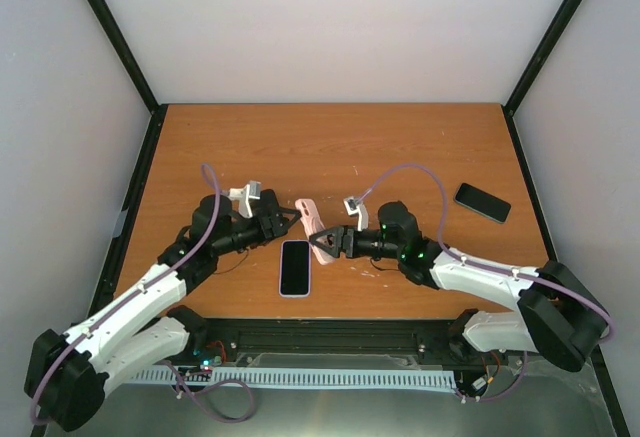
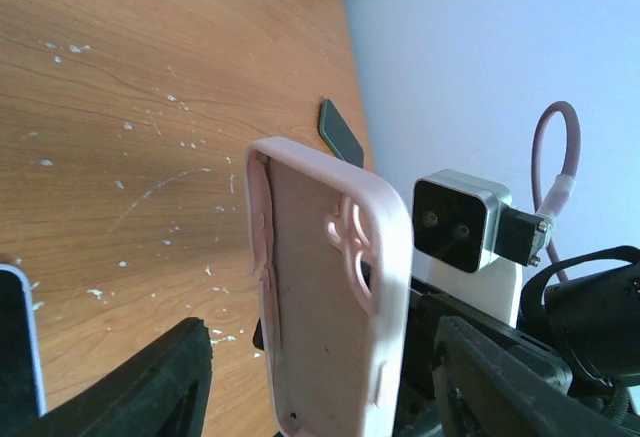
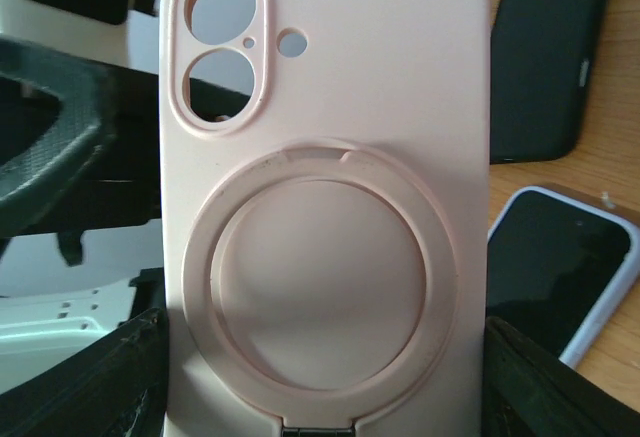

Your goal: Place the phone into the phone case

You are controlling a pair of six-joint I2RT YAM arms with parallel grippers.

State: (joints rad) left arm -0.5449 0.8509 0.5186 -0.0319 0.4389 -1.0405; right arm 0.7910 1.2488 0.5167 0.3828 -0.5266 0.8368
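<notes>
Here, pink phone case point(image 1: 308, 213) above flecked wooden table point(image 1: 330, 147), pale walls point(image 1: 330, 17)

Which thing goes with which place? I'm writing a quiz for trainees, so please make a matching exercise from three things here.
Things:
1. pink phone case
2. pale-rimmed phone
3. dark phone

Places:
A. lying flat at the right side of the table
B. held upright in the right hand
C. lying flat, screen up, near the middle of the front edge

Pairs: 1-B, 2-C, 3-A
</notes>
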